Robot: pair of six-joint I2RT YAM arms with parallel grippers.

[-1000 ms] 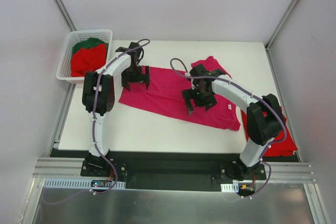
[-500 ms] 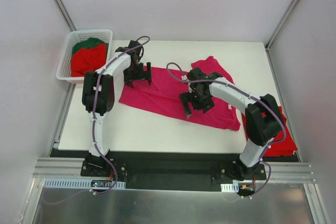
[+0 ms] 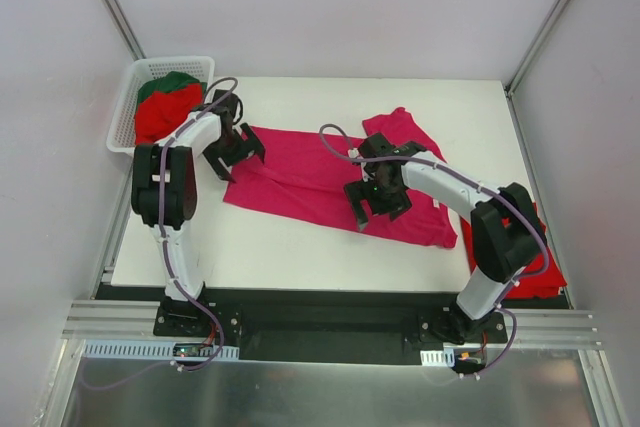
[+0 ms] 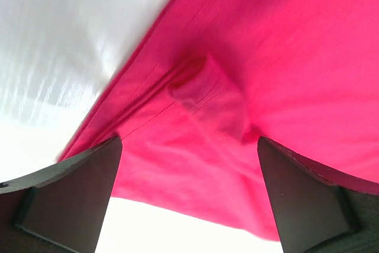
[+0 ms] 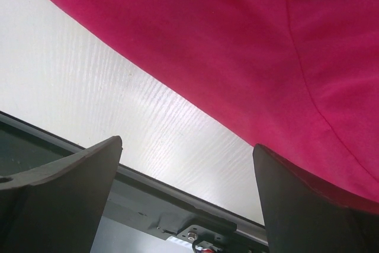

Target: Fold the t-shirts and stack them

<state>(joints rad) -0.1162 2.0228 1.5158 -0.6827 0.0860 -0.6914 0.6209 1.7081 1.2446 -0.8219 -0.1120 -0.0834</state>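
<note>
White laminate worktop carries everything, boxed in by pale walls. Spread across its middle lies the magenta-pink t-shirt, flat but skewed, one sleeve reaching toward the far right. A red t-shirt sits folded at the worktop's right edge, partly hidden behind the right arm. At the far left corner stands a white lattice basket holding a bundled red shirt with a dark green shirt behind it.

Over the left end of the magenta-pink t-shirt hangs the left end effector, its jaws spread wide and gripping nothing. Its wrist camera shows both dark fingers apart, with the pink cloth between and beyond them, a stitched hem running diagonally and bare worktop to the upper left.

Above the near edge of the same shirt, close to its middle, hangs the right end effector, jaws likewise spread and empty. From its wrist camera the fingers frame the shirt's edge, a strip of bare worktop and the dark front rail below.

Smallest is a raised wrinkle in the cloth beside the hem, just ahead of the left end effector.
</note>
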